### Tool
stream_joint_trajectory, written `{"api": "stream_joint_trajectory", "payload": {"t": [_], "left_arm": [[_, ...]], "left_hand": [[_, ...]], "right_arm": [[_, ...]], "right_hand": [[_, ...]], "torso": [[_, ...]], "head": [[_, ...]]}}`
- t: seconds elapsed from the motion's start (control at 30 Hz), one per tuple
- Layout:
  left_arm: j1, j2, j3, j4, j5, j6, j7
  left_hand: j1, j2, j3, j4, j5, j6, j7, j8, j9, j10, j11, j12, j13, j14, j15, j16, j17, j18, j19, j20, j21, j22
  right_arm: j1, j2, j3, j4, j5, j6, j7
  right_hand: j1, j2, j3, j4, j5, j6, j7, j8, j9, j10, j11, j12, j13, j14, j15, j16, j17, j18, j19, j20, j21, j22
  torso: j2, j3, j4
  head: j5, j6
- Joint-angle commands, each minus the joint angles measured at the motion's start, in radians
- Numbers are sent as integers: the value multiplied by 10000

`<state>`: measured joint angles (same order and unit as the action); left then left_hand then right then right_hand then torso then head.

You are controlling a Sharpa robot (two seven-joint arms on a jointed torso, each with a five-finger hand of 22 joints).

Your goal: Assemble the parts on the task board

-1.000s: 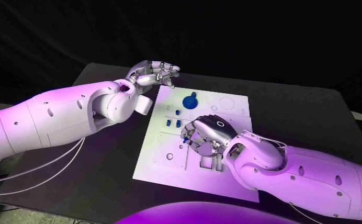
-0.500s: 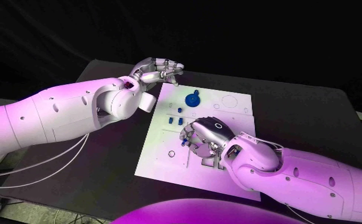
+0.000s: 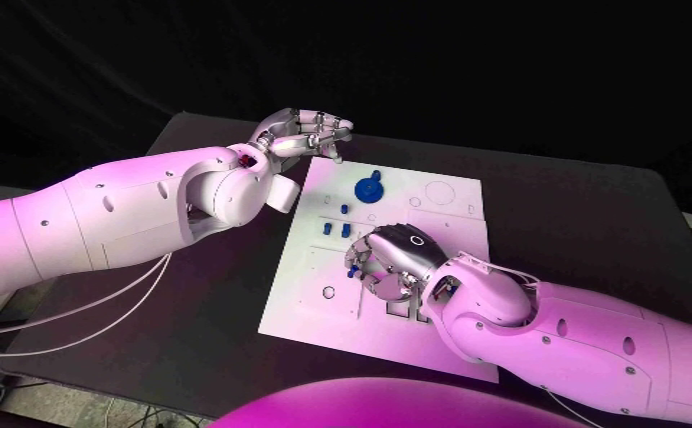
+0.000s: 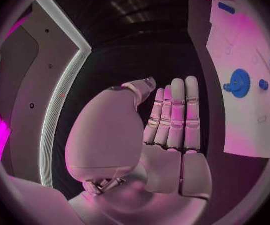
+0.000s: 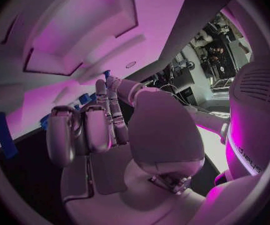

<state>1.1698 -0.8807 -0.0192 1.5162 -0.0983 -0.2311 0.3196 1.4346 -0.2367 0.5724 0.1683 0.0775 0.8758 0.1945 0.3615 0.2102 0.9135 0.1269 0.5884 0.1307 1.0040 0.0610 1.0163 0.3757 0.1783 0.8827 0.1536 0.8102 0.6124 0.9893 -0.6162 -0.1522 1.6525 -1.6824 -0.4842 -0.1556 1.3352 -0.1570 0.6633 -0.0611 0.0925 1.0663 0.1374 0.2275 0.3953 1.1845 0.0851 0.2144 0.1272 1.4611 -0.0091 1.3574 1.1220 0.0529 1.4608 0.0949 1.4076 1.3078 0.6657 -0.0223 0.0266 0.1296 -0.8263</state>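
Board lies mid-table with my right hand low over its middle, fingers curled toward the small blue pieces, probably to place the one it holds. My left hand waits off the far corner, fingers straight, together, empty; blue gear sits nearby.

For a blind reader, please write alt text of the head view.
The right robot hand hovers over a white board on a black table. The left robot hand hovers beyond the board's far corner. A blue gear stands on the board.

The right hand has crept slightly nearer across the task board; the left hand barely moved.
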Motion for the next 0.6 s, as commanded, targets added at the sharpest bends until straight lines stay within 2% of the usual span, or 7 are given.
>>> {"api": "stream_joint_trajectory", "payload": {"t": [0.03,0.6], "left_arm": [[6,24,6,19,-16,178,76],[7,16,6,17,-16,189,41]], "left_hand": [[-37,80,-11,-38,0,-76,28,-63,-16,-50,31,-23,-16,-51,-5,-62,-17,35,-30,38,-65,-18],[-37,80,-11,-38,0,-76,28,-63,-16,-50,31,-23,-16,-51,-5,-62,-17,35,-30,38,-65,-18]], "right_arm": [[-22,37,-8,-38,-201,288,-10],[-42,177,-43,-140,-329,732,-62]], "right_hand": [[29,85,4,-36,16,40,20,56,4,213,-189,10,9,209,-37,-24,-8,-132,297,-41,-65,1839],[-118,25,-73,-44,-86,-9,19,22,16,177,-178,-49,24,177,-26,-99,-138,-111,254,-32,-156,1806]], "torso": [[-6,-5,-2],[-4,-11,1]], "head": [[5,-15],[-8,-41]]}}
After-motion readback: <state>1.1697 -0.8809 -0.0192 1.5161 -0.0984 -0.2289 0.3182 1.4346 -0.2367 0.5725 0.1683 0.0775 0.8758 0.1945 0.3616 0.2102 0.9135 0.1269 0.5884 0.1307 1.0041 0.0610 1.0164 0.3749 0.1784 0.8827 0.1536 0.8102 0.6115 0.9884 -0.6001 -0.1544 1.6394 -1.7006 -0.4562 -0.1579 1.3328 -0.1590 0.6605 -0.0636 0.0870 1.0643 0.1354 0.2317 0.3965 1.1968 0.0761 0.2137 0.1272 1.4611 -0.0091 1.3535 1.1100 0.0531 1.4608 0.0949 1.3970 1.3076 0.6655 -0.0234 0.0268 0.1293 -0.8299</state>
